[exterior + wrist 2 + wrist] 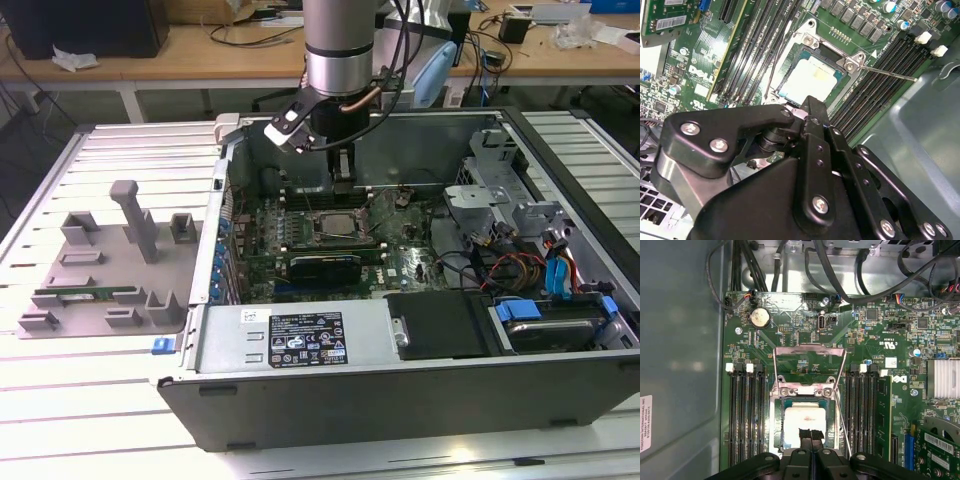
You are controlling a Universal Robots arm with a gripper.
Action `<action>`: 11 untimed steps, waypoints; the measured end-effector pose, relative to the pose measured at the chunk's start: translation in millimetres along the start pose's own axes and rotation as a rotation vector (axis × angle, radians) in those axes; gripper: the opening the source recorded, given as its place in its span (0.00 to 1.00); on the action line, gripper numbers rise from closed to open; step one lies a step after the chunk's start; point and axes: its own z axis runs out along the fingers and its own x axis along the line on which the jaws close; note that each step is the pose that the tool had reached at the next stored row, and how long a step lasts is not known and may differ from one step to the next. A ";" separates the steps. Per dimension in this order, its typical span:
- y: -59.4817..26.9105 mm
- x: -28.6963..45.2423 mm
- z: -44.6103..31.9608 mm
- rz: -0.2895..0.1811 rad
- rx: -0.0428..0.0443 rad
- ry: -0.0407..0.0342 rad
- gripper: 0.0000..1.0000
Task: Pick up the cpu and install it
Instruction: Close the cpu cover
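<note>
Mid-frame in the exterior view, the gripper (343, 178), fingers together, hung over the cpu (338, 226); a crooked push could have jammed it.

We saw a pale desk (90, 420) of ribbed metal slats in the exterior view. Behind it ran a wooden-topped desk (180, 65) on white legs, strewn with cables (240, 30), a black case (85, 25) toward the exterior view's left.
</note>
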 end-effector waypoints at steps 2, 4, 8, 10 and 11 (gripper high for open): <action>0.0 0.0 0.0 0.000 0.0000 -0.0001 0.11; 0.1 0.0 -1.5 0.000 0.0000 -0.0001 0.11; 0.4 -0.2 -8.3 0.000 0.0000 -0.0001 0.11; 0.5 -0.2 -11.0 0.000 0.0000 0.0000 0.11; 0.5 -0.2 -12.0 0.000 -0.0001 0.0001 0.11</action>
